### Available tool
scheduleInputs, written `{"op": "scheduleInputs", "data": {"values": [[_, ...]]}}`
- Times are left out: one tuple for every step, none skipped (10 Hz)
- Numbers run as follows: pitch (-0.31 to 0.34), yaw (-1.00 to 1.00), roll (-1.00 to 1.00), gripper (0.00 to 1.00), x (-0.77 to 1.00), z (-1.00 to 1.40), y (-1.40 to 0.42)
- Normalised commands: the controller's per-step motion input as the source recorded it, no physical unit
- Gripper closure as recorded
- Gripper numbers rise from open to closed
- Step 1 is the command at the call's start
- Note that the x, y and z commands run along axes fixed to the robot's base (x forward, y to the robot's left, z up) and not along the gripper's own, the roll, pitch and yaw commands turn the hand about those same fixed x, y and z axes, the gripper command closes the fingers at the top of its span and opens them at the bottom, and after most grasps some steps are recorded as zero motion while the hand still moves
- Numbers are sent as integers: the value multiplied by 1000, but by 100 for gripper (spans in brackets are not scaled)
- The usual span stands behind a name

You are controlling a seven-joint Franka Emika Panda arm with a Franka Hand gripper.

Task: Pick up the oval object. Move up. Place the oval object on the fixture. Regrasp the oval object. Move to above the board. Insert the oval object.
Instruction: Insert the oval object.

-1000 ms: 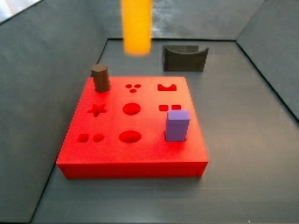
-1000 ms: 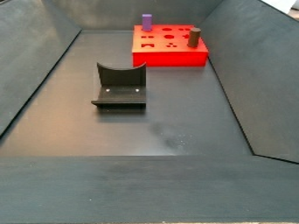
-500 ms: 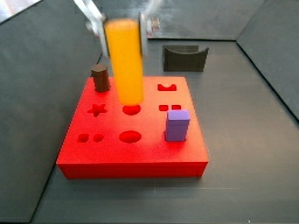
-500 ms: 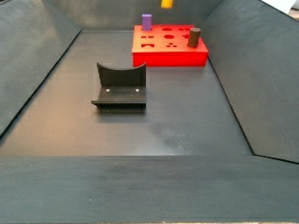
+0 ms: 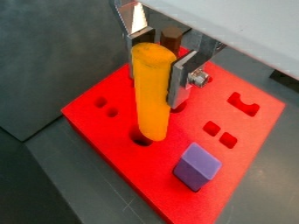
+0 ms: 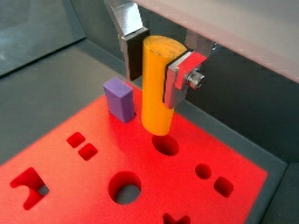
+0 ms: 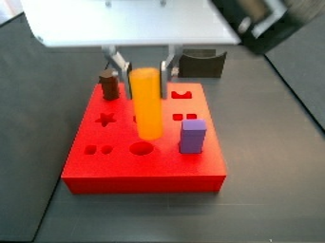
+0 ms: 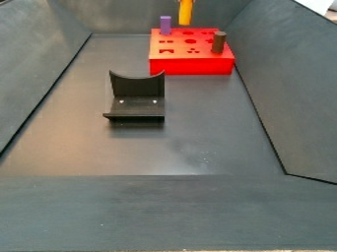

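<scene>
- While the two-finger gripper (image 5: 158, 54) hangs directly over the large flat red rectangular board (image 5: 117, 149), its flat silver fingers (image 5: 184, 75) are pressed against the upper part of the smooth yellow-orange oval peg (image 5: 149, 94), one on each side.
- Both wrist views show the oval peg (image 6: 159, 87) standing upright, with its lower end in the air above an oval cutout (image 6: 166, 144) in the board's top; it has not entered yet.
- A small purple square block (image 5: 197, 166) stands on the board close to the peg, apart from it.
- In a side view the peg (image 7: 148, 99) hangs above the middle of the board (image 7: 146, 171), between a short brown cylinder (image 7: 110, 85) at the far left corner and the purple block (image 7: 192, 135) near the right edge.
- Behind the board in that view, the dark grey fixture (image 7: 202, 63) with a curved notch rests on the floor.
- From the opposite side view, the fixture (image 8: 134, 96) stands well apart from the board (image 8: 192, 54), and only a bit of the peg (image 8: 186, 11) shows at the frame's upper edge.
</scene>
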Motion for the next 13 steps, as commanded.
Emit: {"op": "scheduleInputs", "data": {"values": [[23, -89, 113, 100, 0, -306, 0], [0, -3, 73, 100, -9, -257, -9], [0, 0, 13, 100, 0, -329, -37], [0, -20, 0, 100, 0, -363, 0], [0, -57, 20, 100, -74, -306, 0], [0, -89, 26, 100, -106, -143, -43], [0, -89, 53, 100, -74, -34, -123], [0, -83, 64, 100, -69, -14, -143], [0, -91, 76, 100, -97, -80, -94], [20, -86, 81, 100, 0, -171, 0], [56, -109, 63, 100, 174, -274, 0], [86, -117, 49, 100, 277, -274, 69], [76, -154, 30, 100, 169, -251, 114]]}}
